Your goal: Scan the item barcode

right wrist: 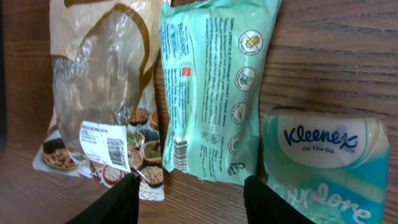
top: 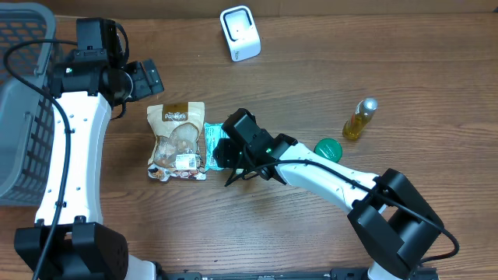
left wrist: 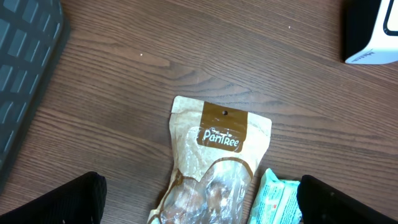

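Observation:
A white barcode scanner stands at the table's back edge; its corner shows in the left wrist view. A Pantree snack bag lies flat, with a white barcode sticker at its near end. Beside it lies a mint-green wipes pack with a printed barcode, then a Kleenex pack. My right gripper is open just above the wipes pack. My left gripper hangs wide open above the snack bag.
A grey basket fills the left edge. A yellow oil bottle and a green lid sit beyond my right arm.

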Robot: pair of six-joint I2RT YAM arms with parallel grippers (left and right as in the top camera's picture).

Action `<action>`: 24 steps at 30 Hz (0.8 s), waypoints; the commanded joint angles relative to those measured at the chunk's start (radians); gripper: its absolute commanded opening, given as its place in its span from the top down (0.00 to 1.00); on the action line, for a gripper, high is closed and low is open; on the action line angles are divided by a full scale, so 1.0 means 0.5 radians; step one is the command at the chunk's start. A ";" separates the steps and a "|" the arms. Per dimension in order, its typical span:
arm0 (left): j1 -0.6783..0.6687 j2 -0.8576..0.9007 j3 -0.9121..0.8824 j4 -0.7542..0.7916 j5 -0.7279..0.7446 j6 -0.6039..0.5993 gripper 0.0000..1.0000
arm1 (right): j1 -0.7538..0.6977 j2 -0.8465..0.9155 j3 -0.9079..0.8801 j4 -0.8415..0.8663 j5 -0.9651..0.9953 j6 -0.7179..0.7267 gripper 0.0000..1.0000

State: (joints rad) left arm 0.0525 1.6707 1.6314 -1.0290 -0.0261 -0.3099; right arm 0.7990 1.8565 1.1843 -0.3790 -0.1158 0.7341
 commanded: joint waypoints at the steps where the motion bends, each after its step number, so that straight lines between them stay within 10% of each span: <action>1: -0.014 -0.005 0.018 0.001 -0.007 0.015 0.01 | -0.008 0.010 0.011 -0.002 -0.025 -0.088 0.50; 15: -0.014 -0.005 0.018 0.001 -0.006 0.015 0.01 | -0.228 0.009 0.012 -0.176 -0.017 -0.275 0.53; 18: -0.014 -0.005 0.018 0.002 -0.006 0.015 0.00 | -0.242 0.009 0.012 -0.278 0.055 -0.275 0.30; 24: -0.014 -0.005 0.018 0.001 -0.006 0.015 0.00 | -0.242 0.009 0.012 -0.449 0.069 -0.275 0.32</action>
State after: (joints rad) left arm 0.0521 1.6707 1.6314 -1.0290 -0.0261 -0.3099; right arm 0.6807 1.8572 1.1843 -0.5945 -0.0956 0.6014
